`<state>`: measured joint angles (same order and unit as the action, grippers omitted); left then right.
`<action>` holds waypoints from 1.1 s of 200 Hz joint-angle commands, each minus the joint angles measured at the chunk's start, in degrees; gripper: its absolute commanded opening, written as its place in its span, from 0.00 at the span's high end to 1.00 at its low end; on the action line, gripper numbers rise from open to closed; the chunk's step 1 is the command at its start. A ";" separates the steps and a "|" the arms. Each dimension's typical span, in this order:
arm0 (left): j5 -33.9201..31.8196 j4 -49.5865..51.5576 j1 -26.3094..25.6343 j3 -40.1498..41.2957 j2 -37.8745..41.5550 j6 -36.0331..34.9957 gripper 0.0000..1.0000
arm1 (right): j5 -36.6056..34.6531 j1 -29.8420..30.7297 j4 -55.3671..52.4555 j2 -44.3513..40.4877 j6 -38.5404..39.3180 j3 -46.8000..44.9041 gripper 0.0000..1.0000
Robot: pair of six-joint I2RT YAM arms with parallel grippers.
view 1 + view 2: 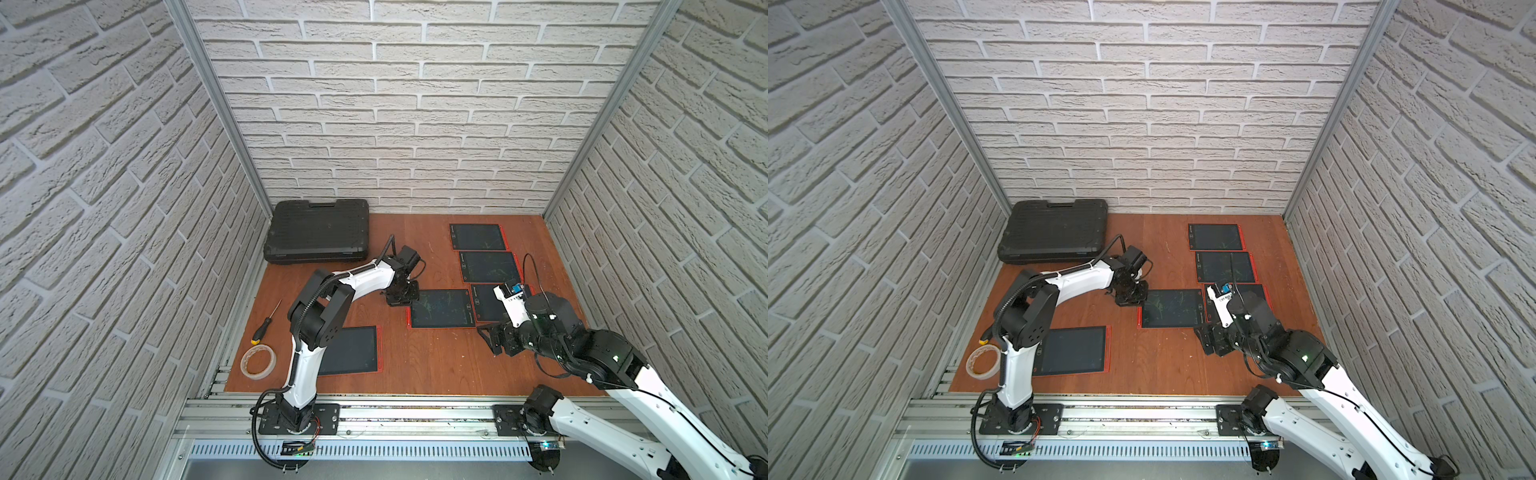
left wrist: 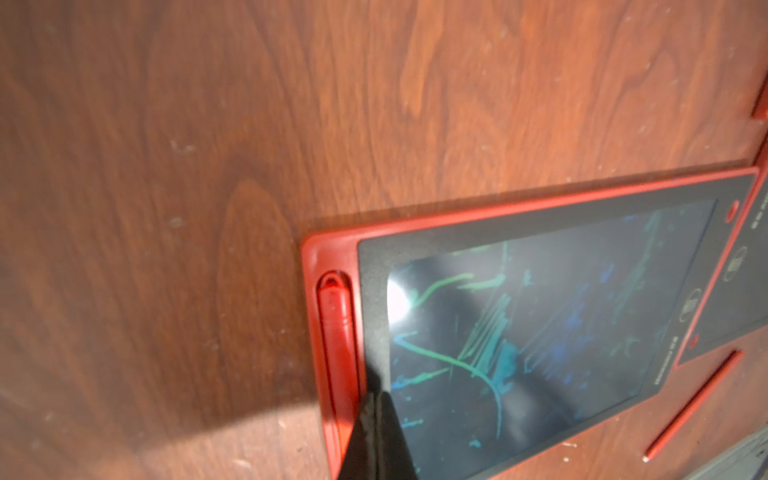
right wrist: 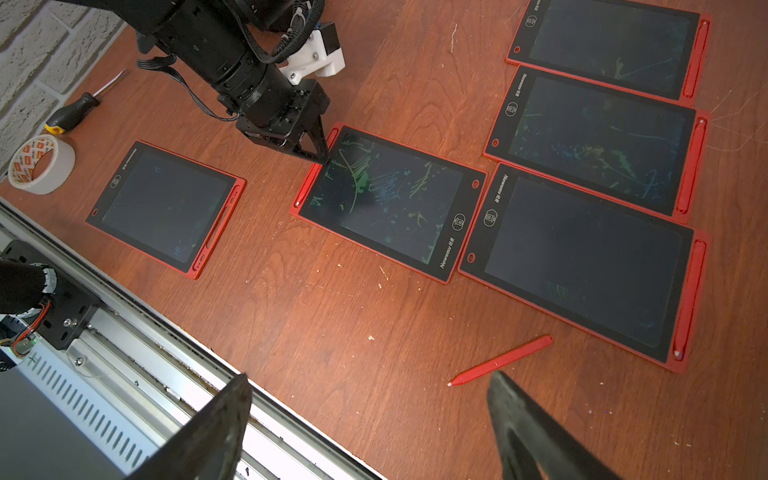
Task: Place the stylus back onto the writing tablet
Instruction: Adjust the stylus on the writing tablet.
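Right end effector (image 3: 370, 376): fingers cropped | slotted stylus (image 2: 338, 328): one end hidden

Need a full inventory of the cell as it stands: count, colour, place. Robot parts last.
tablets: 5, red frame, dark screen; three in a column at right, one mid-table, one front left
styluses: 5, red; four in tablet slots, one loose on the table, front right
case: 1, black, back left corner
screwdriver: 1, black and yellow handle, left edge
tape: 1, whitish roll, front left
table: 1, red-brown wood
walls: 3, white brick
rail: 1, silver, front edge
arms: 2, white and black, on the rail
left claw: 1, black, shut, at the mid tablet's stylus slot
right claw: 1, black, open, near the loose stylus
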<state>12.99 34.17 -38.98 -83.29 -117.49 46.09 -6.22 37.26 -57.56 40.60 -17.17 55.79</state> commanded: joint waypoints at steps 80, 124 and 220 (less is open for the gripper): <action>-2.16 2.77 0.81 -0.03 3.22 -1.71 1.00 | -0.35 0.19 2.44 0.01 0.01 -0.50 0.12; -1.16 2.56 0.31 -0.21 1.11 -1.17 1.00 | -0.37 0.19 2.45 0.00 -0.06 -0.51 0.12; -2.23 4.81 -0.72 -0.68 -1.40 -1.12 1.00 | -0.45 0.20 2.36 0.04 -0.20 -0.59 0.12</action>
<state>11.70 36.12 -39.24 -83.35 -117.23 45.04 -6.22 37.26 -57.39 40.66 -17.17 55.79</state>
